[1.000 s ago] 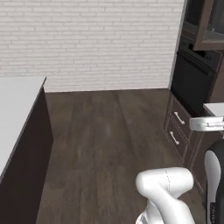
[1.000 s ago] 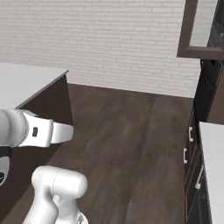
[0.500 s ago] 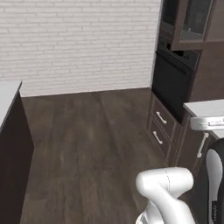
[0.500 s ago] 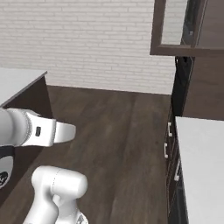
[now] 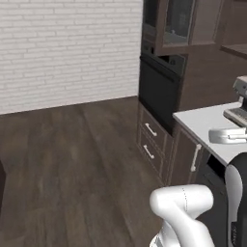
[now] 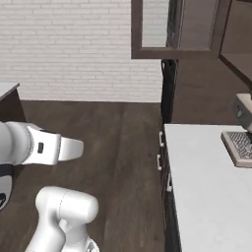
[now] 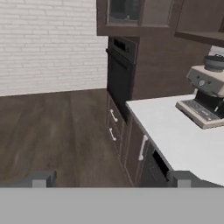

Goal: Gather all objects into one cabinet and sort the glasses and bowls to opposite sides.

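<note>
We see our claw (image 7: 109, 181) released, its two dark fingertips (image 7: 40, 179) standing wide apart with nothing between them. Ahead of the claw and to its right runs the pale bench (image 7: 179, 131), bearing a grey coffee machine (image 7: 205, 94) toward its far end. Below the bench edge, just ahead of the claw, stand dark lower cupboards with white handles (image 7: 142, 148). Beyond these, straight ahead, a black built-in oven (image 7: 120, 72) sits in a tall dark unit. Above and ahead of the claw hangs the dark wood wall cabinet (image 7: 131, 17) with framed glass doors; we cannot tell what lies inside. To the claw's left stretches the dark wooden floor (image 7: 52, 131), ending at a white brick wall (image 7: 48, 43). We cannot make out any red cups or the wooden bowl.
</note>
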